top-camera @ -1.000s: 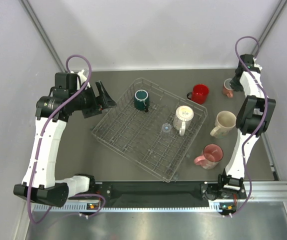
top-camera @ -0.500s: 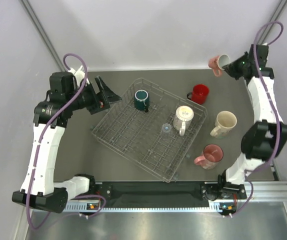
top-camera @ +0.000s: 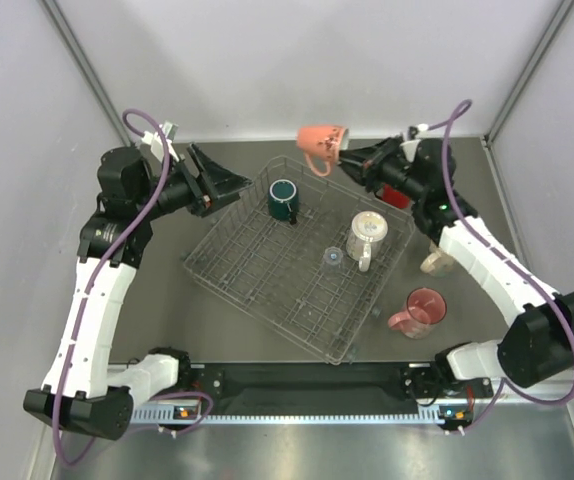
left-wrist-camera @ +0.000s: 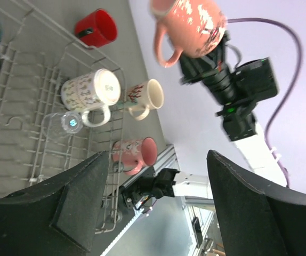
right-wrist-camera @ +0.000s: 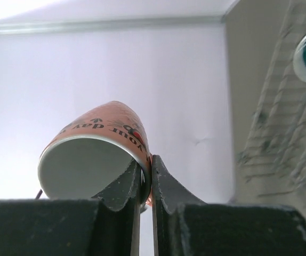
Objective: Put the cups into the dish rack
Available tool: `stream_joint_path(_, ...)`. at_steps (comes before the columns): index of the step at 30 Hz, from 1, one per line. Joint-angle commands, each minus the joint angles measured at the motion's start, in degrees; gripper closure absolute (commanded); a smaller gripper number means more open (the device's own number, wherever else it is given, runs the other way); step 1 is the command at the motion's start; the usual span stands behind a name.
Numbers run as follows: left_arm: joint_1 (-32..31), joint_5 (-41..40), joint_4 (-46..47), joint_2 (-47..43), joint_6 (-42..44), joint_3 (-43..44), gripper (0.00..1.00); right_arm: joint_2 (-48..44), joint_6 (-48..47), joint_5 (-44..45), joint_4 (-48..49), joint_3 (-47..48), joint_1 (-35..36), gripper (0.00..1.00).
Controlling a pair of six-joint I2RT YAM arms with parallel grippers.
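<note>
My right gripper is shut on the rim of the small salmon cup, holding it in the air, tipped sideways, above the far edge of the dish rack. In the right wrist view the fingers pinch the cup's wall, one inside and one outside. In the rack are a teal cup, a cream patterned cup and a clear glass cup. A red cup, a cream cup and a pink cup are on the table to the right. My left gripper hangs open and empty at the rack's far left corner.
The right arm crosses above the red and cream cups and partly hides them. The left wrist view shows the salmon cup high up, and the pink cup near the table's front rail. Grey walls close in the back and sides.
The right arm has swung the salmon cup from the back right corner leftward to above the rack's far edge. The left gripper has shifted slightly toward the rack.
</note>
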Motion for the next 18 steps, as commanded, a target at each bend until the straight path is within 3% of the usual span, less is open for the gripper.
stream_joint_path(1,-1.53,2.01,9.42,-1.00,-2.72,-0.72,0.22,-2.92,14.31,3.18,20.97,-1.14,6.97,1.00)
stream_joint_path(8,-6.18,-0.54,11.44,-0.21,-3.16,-0.72,0.22,2.42,26.61,8.91,38.46,-4.05,17.95,1.00)
stream_joint_path(18,-6.36,-1.42,15.14,-0.83,-3.86,0.51,0.23,5.07,28.03,8.65,39.01,-3.17,22.46,1.00)
